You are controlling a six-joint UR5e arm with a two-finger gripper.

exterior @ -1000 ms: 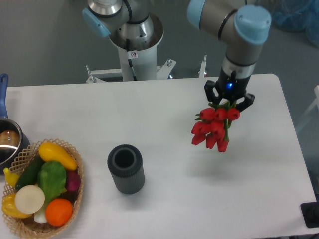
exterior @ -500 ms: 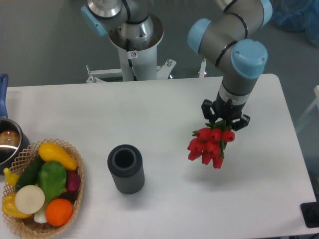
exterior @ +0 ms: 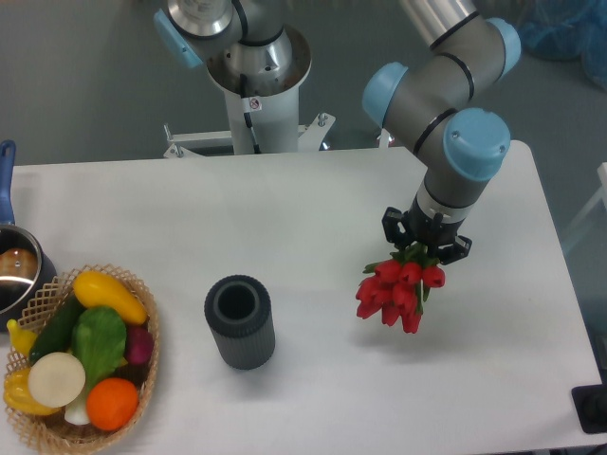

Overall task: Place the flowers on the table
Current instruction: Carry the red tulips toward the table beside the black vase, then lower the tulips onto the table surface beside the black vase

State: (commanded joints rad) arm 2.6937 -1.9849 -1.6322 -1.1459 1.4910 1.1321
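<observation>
Flowers point(exterior: 394, 292) hang buds-down from the downward-pointing pincer point(exterior: 426, 248), clamped on their stems

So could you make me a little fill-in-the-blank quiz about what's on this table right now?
1. The gripper holds a bunch of ____ flowers.
2. The dark cylinder stands with its open end facing ____.
3. The vegetables lie in a wicker ____ at the table's left edge.

Missing words: red; up; basket

Dark cylinder point(exterior: 239, 321), vegetable basket point(exterior: 81, 360), pot point(exterior: 14, 270)
</observation>
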